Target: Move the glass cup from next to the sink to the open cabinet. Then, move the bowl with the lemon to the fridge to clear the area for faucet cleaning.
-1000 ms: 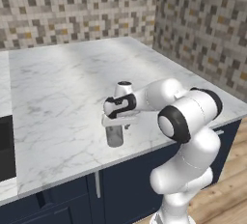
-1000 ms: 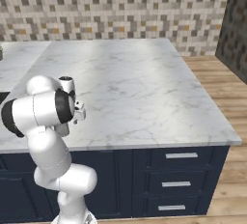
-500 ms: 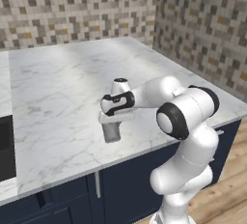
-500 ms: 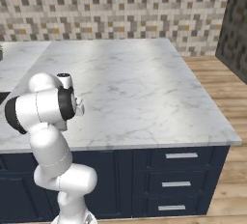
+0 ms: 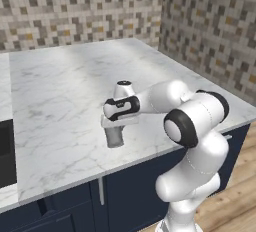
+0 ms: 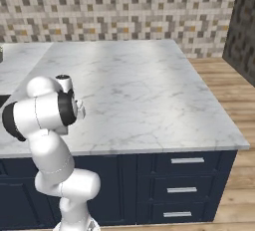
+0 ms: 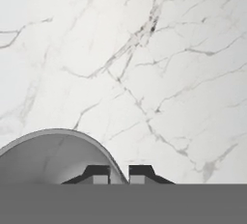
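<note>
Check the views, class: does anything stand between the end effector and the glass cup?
Nothing does. The end effector is shut on the glass cup, its fingertips pinching the rim, one inside and one outside, on the marble counter.

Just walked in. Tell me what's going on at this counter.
The robot arm has reached down over the white marble counter and its gripper is shut on the rim of the glass cup, one finger inside the wall and one outside. The cup stands upright near the counter's front edge, and whether it has left the surface is hard to tell. Navy drawers run below the counter.
</note>
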Available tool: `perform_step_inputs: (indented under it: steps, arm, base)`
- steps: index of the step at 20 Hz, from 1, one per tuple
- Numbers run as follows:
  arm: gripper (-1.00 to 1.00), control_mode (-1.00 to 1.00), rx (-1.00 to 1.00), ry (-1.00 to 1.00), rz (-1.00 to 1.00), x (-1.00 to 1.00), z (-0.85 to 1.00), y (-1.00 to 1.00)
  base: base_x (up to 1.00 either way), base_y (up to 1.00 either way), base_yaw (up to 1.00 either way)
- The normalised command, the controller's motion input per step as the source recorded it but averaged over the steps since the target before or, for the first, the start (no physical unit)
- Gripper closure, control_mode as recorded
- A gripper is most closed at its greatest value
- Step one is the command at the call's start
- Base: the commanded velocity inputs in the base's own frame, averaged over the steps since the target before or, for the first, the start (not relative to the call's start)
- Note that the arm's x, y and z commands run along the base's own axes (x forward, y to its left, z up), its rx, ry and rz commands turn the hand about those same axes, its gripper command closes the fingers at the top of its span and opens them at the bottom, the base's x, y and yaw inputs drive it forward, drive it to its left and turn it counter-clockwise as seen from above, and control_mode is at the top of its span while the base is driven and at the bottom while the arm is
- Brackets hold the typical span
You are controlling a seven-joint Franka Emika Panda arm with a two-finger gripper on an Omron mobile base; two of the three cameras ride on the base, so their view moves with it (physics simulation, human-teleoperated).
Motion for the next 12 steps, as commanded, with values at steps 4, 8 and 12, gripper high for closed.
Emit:
perform_step_inputs:
  steps: [4,8,12]
  arm:
    - [1.00,-1.00,0.00,-0.09,0.00,-0.26,0.15,0.00]
    - [1.00,-1.00,0.00,-0.29,0.00,-0.45,0.98,0.00]
    - [1.00,-1.00,0.00,-0.45,0.00,-0.65,1.00,-0.01]
  base:
    - [0.00,0.00,0.00]
    - [0.00,0.00,0.00]
    - [0.00,0.00,0.00]
